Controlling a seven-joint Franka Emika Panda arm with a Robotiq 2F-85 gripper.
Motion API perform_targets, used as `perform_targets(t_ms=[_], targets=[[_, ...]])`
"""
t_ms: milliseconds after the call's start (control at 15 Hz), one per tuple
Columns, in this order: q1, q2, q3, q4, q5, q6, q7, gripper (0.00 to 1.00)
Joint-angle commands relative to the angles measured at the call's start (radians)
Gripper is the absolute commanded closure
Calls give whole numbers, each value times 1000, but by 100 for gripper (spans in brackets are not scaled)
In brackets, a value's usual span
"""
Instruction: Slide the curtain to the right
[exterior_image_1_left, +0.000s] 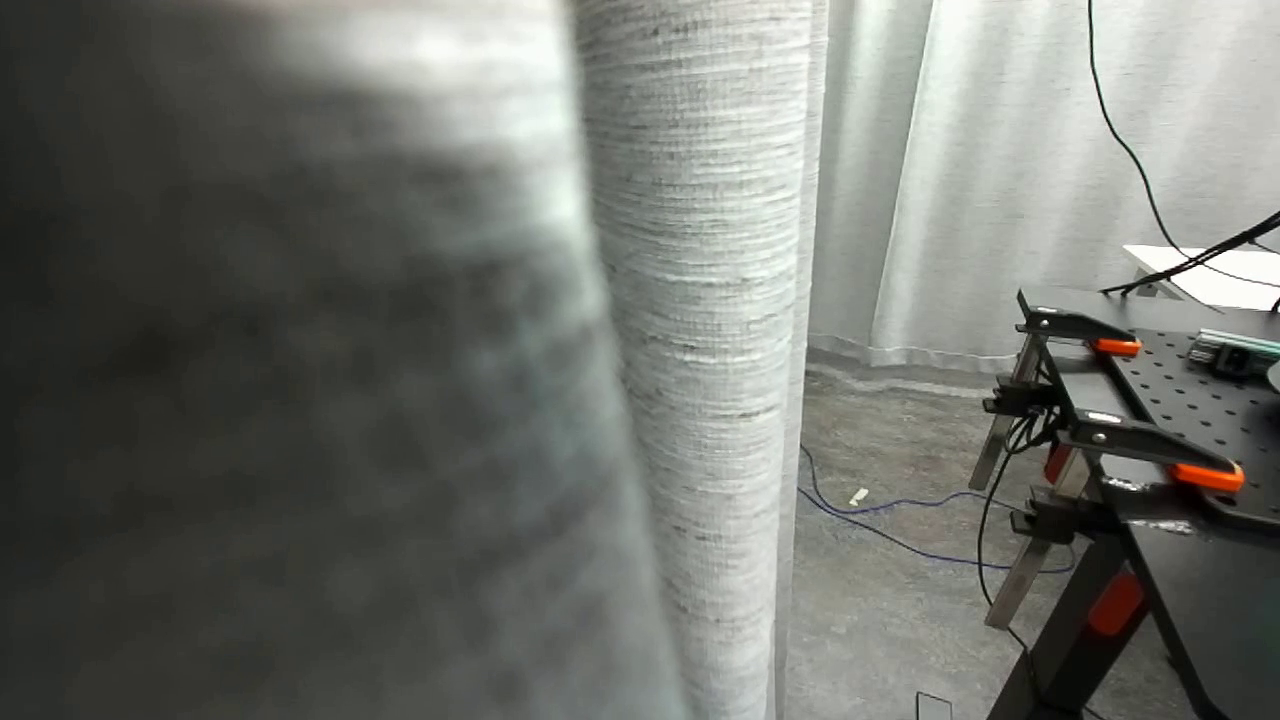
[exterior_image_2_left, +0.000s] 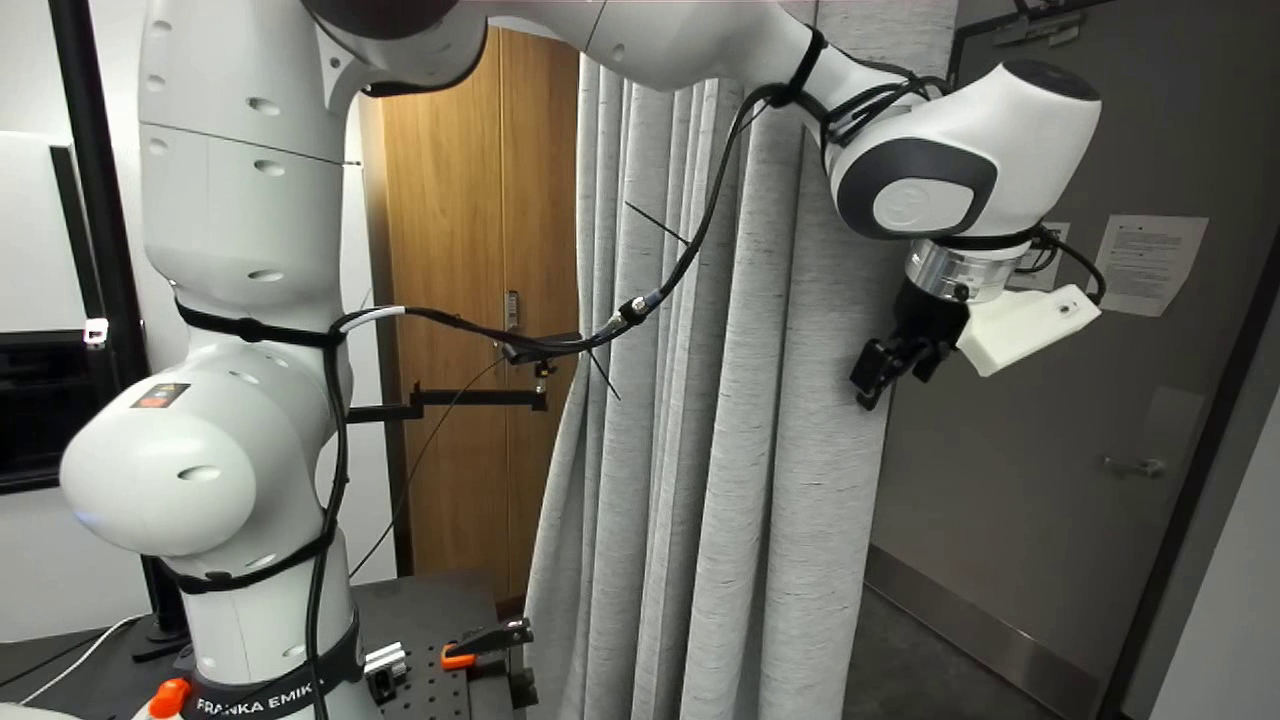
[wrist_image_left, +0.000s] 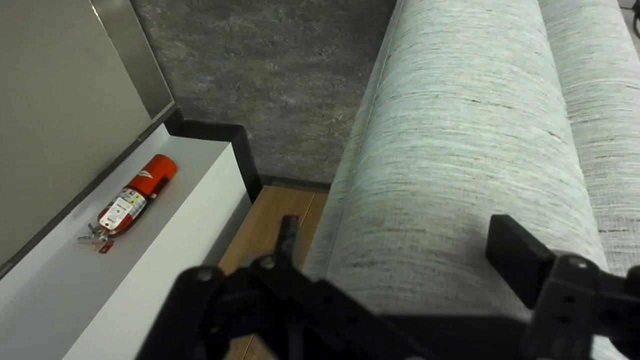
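The grey curtain (exterior_image_2_left: 745, 400) hangs in several vertical folds. It also shows in an exterior view (exterior_image_1_left: 700, 330), where a dark, blurred surface fills the left side close to the camera, and in the wrist view (wrist_image_left: 465, 150). My gripper (exterior_image_2_left: 893, 380) points downward at the curtain's free edge by the door. In the wrist view the gripper (wrist_image_left: 395, 245) is open. One finger is outside the hem and the other is over the end fold, so the edge lies between them. I cannot tell whether either finger touches the cloth.
A grey door (exterior_image_2_left: 1040, 420) stands beyond the gripper. A fire extinguisher (wrist_image_left: 137, 195) is on the wall side. A black table (exterior_image_1_left: 1200, 590) with orange-tipped clamps (exterior_image_1_left: 1205, 477) stands near the curtain. Black cables (exterior_image_2_left: 700, 240) hang along the arm. A wooden cabinet (exterior_image_2_left: 450, 300) stands behind.
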Motion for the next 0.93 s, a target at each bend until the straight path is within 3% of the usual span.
perform_targets(t_ms=[0, 333, 400, 533, 867], targets=[[-4, 67, 6, 76, -23, -151, 35, 4], [1, 141, 26, 115, -30, -334, 42, 8], [2, 152, 28, 119, -31, -342, 47, 31], [3, 168, 33, 127, -36, -347, 51, 36], [5, 164, 33, 129, -57, -315, 95, 76]])
